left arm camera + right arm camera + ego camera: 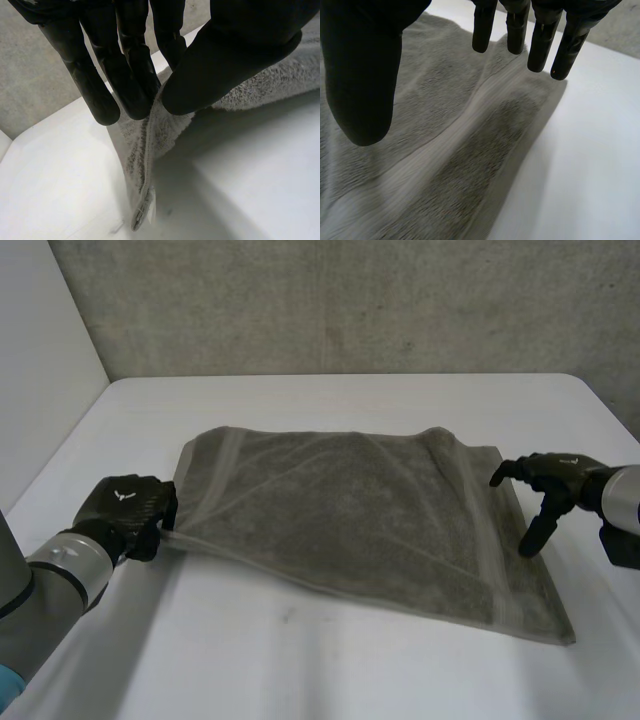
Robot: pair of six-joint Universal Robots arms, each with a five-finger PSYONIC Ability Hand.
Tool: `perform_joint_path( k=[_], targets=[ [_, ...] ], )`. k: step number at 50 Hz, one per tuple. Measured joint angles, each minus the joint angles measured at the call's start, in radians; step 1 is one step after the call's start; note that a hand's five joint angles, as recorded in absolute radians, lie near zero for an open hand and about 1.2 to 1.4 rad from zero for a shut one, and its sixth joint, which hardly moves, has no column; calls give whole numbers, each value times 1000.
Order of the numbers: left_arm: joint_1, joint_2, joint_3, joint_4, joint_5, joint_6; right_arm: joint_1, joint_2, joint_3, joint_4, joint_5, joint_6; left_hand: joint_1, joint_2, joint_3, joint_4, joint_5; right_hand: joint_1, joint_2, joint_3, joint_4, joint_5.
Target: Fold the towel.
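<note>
Pinching the left edge of the grey rectangular terry towel (350,515), close to its near corner, between thumb and fingers (102,95) of the black left hand (125,508). Spread otherwise flat on the white tabletop (330,660). Poised over the towel's right edge with the black right hand (550,480), fingers (540,45) straight, apart from the thumb, gripping nothing.

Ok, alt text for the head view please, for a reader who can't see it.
A grey towel lies spread on a white table, not yet folded. The left hand pinches its near left corner; the right hand is open over its right edge.
</note>
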Motion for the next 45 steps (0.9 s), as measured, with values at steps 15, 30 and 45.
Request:
perform_joint_path(
  k=[15,30,45],
  targets=[
    [16,-49,82,-4,0,-2,8,-205,390,-148,-13,-11,0,0,0,0,0,20,1,2,-1,2],
    [12,-68,142,-11,0,-125,11,-305,660,-336,-12,-108,0,0,0,0,0,134,98,105,101,100],
    [12,-97,147,-8,0,-146,4,-254,782,-567,-12,-185,0,0,0,0,0,263,217,219,213,209]
  ],
)
